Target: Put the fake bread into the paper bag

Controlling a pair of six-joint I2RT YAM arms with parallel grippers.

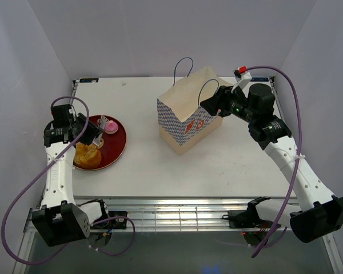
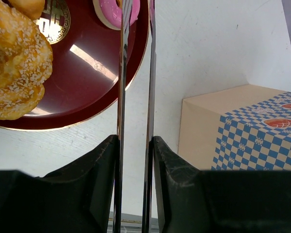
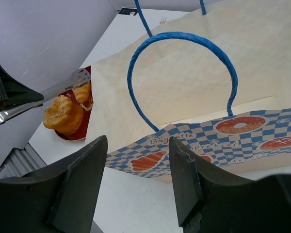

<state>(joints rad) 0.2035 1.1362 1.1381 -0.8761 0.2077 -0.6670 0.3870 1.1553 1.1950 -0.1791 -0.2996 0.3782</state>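
Observation:
The paper bag (image 1: 188,117) stands upright right of the table's middle, cream with a blue-white checked band (image 3: 262,133) and blue cord handles (image 3: 184,35). On the dark-red plate (image 1: 115,149) at the left lie golden sesame bread pieces (image 1: 87,155) and a pink-topped cake (image 1: 111,127). My left gripper (image 2: 136,141) is shut on the silver tongs (image 2: 121,73), whose two arms reach over the plate (image 2: 77,92) to the pink cake (image 2: 111,12); their tips are out of the wrist view. My right gripper (image 3: 137,141) is open beside the bag's near handle (image 1: 208,91), holding nothing.
White walls close in the table on the left, back and right. A metal rack (image 1: 177,214) runs along the near edge between the arm bases. Purple cables (image 1: 297,114) loop off both arms. The bag (image 2: 242,131) stands right of the plate.

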